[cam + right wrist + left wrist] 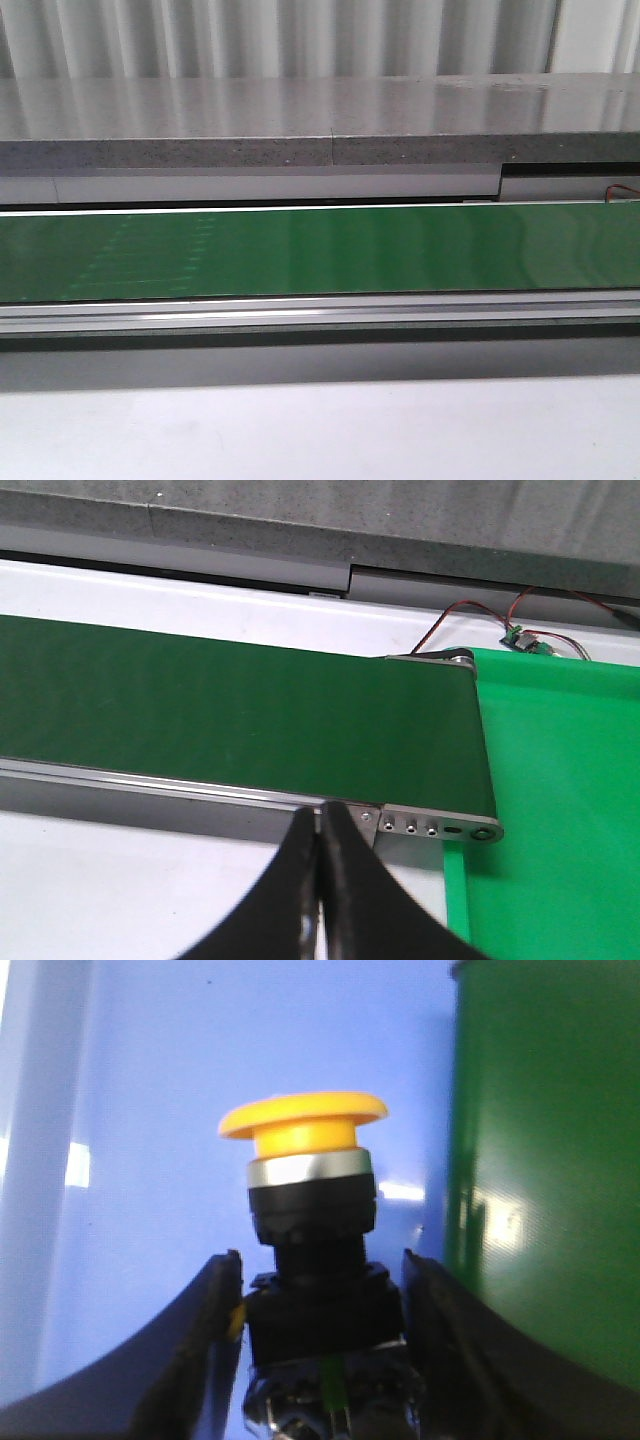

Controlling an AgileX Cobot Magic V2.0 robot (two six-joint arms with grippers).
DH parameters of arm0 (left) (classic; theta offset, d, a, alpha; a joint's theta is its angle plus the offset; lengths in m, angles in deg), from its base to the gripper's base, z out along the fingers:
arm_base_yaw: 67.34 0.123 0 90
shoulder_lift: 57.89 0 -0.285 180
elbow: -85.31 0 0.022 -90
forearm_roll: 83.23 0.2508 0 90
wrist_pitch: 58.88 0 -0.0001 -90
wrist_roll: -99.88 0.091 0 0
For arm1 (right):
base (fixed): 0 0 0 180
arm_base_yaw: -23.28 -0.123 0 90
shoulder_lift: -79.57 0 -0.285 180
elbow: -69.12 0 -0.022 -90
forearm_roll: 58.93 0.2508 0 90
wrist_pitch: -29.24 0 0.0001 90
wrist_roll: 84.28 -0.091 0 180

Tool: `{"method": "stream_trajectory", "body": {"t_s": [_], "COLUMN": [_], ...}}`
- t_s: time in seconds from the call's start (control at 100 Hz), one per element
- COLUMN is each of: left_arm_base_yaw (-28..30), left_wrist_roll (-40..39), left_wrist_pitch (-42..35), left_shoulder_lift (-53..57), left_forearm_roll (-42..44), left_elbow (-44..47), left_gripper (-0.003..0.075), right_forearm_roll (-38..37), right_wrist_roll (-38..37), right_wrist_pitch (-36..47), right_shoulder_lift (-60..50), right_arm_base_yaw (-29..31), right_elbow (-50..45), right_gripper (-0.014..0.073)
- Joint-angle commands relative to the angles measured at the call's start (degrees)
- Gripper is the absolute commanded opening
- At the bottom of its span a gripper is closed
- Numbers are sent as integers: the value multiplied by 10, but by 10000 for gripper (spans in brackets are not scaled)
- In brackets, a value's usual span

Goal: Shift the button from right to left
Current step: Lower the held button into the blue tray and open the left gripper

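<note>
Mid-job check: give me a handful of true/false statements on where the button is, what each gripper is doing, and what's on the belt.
1. The button sits between the left gripper fingers, cap pointing away from the wrist. True.
2. The button's cap is red. False: it is yellow-orange, above a silver ring and black collar.
3. The right gripper is holding the button. False: its fingers are closed together with nothing between them.
4. In the front view, the green belt carries no button. True.
5. The right wrist view shows the belt's end roller with red wires beyond it. True.
6. Both arms show in the front view. False: neither appears there.
</note>
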Motion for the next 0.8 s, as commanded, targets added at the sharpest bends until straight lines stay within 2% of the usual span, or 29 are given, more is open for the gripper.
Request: {"method": "stream_trajectory", "body": {"t_s": [0.0,0.16,0.31,0.44,0.64,0.79], "left_arm_base_yaw": [17,24,24,24,29,55], "left_wrist_roll": [22,143,214,229,296,339], "left_wrist_pitch": [-50,-54,-1,3,-5,-7], "left_shoulder_lift": [4,-44,-92,-114,-115,-115], "left_forearm_roll": [-10,-73,-74,-76,-83,-126], "left_elbow": [-21,-44,-75,-86,-86,-86], "left_gripper": [-20,-20,-20,-20,-20,-20], "right_forearm_roll": [-3,-3,-3,-3,-3,-3], "right_wrist_roll": [3,3,3,3,3,3], "right_wrist_pitch": [44,44,44,44,44,44], "right_shoulder_lift": [4,4,4,4,4,4], "right_arm_base_yaw": [0,0,0,0,0,0], "right_elbow": [15,15,15,15,15,15], "right_gripper": [-67,-67,-67,-67,-67,-67]}}
